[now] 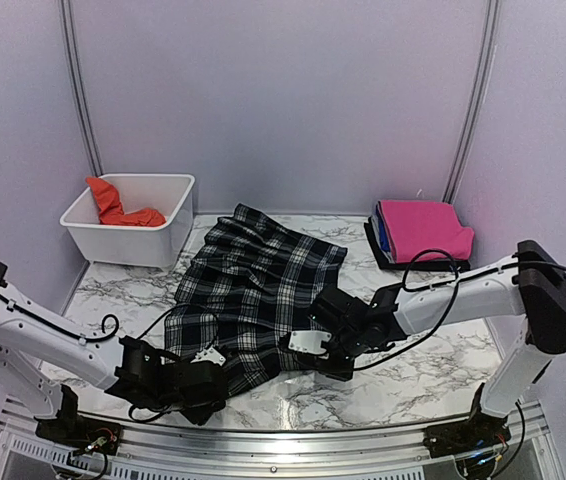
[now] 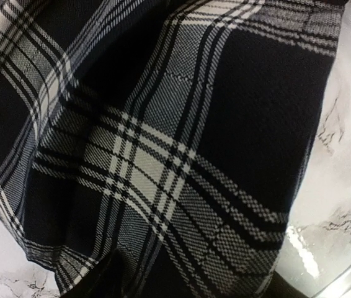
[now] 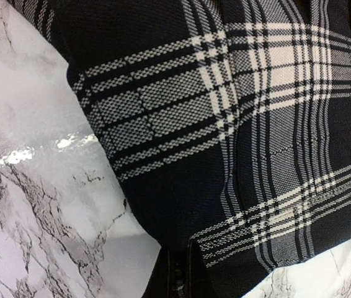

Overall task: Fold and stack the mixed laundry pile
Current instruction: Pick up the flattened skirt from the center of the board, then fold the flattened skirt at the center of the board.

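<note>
**Overhead view, with both wrist views.** The black-and-white plaid cloth skirt (image 1: 258,290) lies spread near the middle of the white marble-patterned table (image 1: 443,350), its near edge turned toward the arm bases. The left gripper (image 1: 213,368) sits at the near-left corner of that edge. The right gripper (image 1: 298,345) sits at its near-right part. Both are low against the cloth. This paired placement suits taking the hem at two points, so that the fabric can rise evenly and be laid over itself.

The left pair of jaws is wide, though whether it is closing cannot be told, and the right pair is closed on the fabric. The overhead view hides the fingertips, and each wrist view is filled with plaid weave, with only a strip of table beside it.

The plain bright orange cloth t-shirt (image 1: 113,205) lies crumpled in the white plastic bin (image 1: 123,245) at the rear left, well apart from the skirt. It is judged to be waiting its turn. The folded pink garment (image 1: 423,228) tops a small stack at the rear right, a likely place for finished pieces.

Judged stage: the first fold of the skirt, not yet made.
</note>
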Robot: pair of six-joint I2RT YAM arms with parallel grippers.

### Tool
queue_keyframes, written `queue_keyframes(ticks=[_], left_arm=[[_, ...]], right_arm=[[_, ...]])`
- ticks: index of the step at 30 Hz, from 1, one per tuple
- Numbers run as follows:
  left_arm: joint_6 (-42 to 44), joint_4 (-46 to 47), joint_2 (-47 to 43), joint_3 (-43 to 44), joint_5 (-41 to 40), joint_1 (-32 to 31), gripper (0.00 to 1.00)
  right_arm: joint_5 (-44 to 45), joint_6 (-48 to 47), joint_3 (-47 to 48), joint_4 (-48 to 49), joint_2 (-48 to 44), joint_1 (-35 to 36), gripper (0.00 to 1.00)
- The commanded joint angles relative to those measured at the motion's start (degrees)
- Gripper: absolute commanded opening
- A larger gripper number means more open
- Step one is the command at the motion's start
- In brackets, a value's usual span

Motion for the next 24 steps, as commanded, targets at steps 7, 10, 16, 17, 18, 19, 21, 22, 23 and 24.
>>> queue_keyframes(ticks=[7, 10, 16, 17, 18, 19, 21, 22, 23, 24], left_arm=[[-0.5, -11.4, -12.2, 4.8, -9.4, 0.4, 0.12], [-3.0, -16.7, -22.2, 6.0, -8.1, 0.9, 0.1], [4.7, -20.7, -28.3, 13.4, -7.4, 3.7, 0.13], [7.4, -21.0, -27.2, 15.3, -7.8, 6.0, 0.14], [10.1, -20.9, -25.4, 17.7, -7.5, 9.0, 0.14], [13.0, -20.7, -23.1, 20.2, -7.4, 12.2, 0.13], [19.3, -19.4, -17.9, 25.5, -7.5, 17.7, 0.12], [22.5, -18.1, -15.3, 27.8, -7.5, 19.8, 0.12], [25.5, -16.6, -12.5, 30.4, -7.1, 21.7, 0.12], [28.3, -15.0, -9.7, 32.7, -6.1, 23.5, 0.12]], right_arm=[[-9.2, 3.9, 3.0, -6.7, -5.7, 4.8, 0.0], [-13.1, 5.5, 4.6, -8.2, -7.0, 8.7, 0.0], [-18.4, 9.1, 11.1, -9.1, -8.1, 9.6, 0.0], [-18.6, 9.4, 12.0, -9.4, -7.9, 8.8, 0.0], [-19.5, 9.8, 12.8, -9.6, -7.7, 7.4, 0.0], [-20.5, 10.3, 13.3, -9.8, -7.5, 5.7, 0.0], [-22.8, 10.8, 14.2, -10.1, -7.1, 1.8, 0.0], [-24.1, 11.0, 14.5, -10.0, -7.2, 0.0, 0.0], [-26.1, 11.0, 14.9, -10.0, -7.3, -1.8, 0.0], [-28.1, 11.1, 15.4, -10.0, -7.1, -3.6, 0.0]])
